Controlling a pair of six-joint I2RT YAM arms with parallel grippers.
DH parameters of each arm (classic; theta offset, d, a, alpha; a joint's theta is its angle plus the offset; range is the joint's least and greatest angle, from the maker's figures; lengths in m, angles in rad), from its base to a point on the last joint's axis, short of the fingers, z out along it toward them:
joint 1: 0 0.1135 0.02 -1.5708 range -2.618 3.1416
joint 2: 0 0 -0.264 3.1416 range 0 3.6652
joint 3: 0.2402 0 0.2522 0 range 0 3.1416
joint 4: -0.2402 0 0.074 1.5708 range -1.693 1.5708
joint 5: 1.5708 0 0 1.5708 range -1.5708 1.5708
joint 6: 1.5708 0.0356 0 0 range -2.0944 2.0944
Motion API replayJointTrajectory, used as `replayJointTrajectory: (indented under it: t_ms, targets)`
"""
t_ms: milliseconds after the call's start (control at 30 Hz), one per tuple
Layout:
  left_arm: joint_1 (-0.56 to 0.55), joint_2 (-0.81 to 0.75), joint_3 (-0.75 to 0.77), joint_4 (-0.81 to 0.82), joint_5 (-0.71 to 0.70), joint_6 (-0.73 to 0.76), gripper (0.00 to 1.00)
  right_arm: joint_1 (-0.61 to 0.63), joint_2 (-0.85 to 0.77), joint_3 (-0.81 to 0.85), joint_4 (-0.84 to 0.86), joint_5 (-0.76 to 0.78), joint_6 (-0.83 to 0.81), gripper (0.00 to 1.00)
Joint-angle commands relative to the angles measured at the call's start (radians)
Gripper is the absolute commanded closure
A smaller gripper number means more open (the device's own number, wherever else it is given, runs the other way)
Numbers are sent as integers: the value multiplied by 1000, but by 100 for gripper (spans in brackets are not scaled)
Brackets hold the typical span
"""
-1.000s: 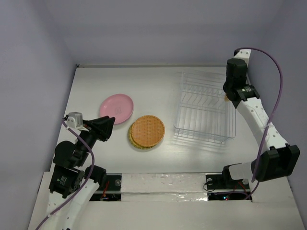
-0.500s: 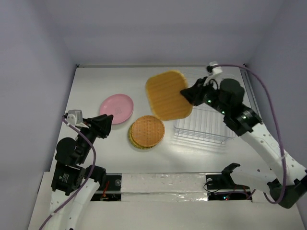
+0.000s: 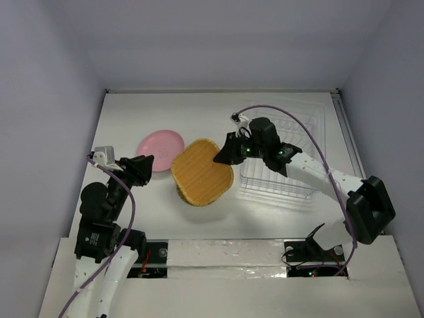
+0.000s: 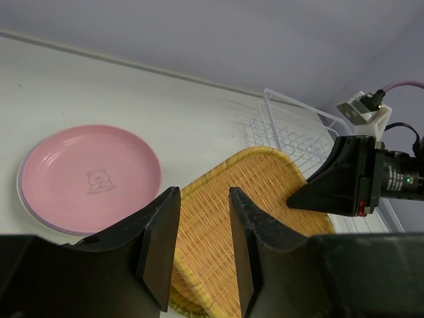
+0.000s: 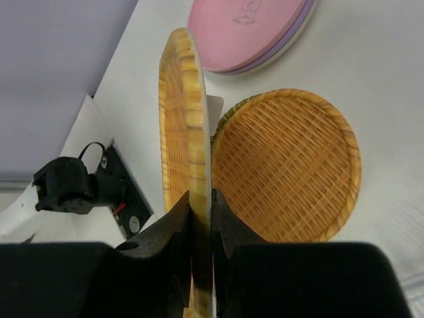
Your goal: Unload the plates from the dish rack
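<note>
My right gripper (image 3: 224, 154) is shut on the rim of the rounded-square orange woven plate (image 3: 201, 173), holding it tilted just above the stack of round orange woven plates (image 5: 285, 164). In the right wrist view the square plate (image 5: 188, 152) stands edge-on between my fingers. The pink plate (image 3: 161, 149) lies on a lavender one at the left; it also shows in the left wrist view (image 4: 89, 177). The white wire dish rack (image 3: 285, 156) stands at the right with no plates showing in it. My left gripper (image 3: 147, 163) is open and empty, beside the pink plate.
The white table (image 3: 199, 112) ends at purple walls on the left, back and right. The square plate shows in the left wrist view (image 4: 265, 218) beyond my fingers, with the right gripper (image 4: 311, 195) on its far edge.
My right arm has carried the square orange plate from above the rack's left side down and left over the round orange stack. The left arm has shifted slightly.
</note>
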Motion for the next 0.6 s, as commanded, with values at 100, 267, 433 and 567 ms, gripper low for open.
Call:
replayJointTrajectory:
  t_ms: [100,267,433,567]
  targets:
    - [13,24,-2,45,22,3,68,10,81,13,206,-130,68,100]
    - [22,29,-2,47,25,4,68,10,165,48,135,-110,31,100]
    - [22,31,-2,48,27,4,68,10,187,65,65,2,-9,90]
    - [22,28,-2,48,28,4,68,10,180,70,-32,148,-40,75]
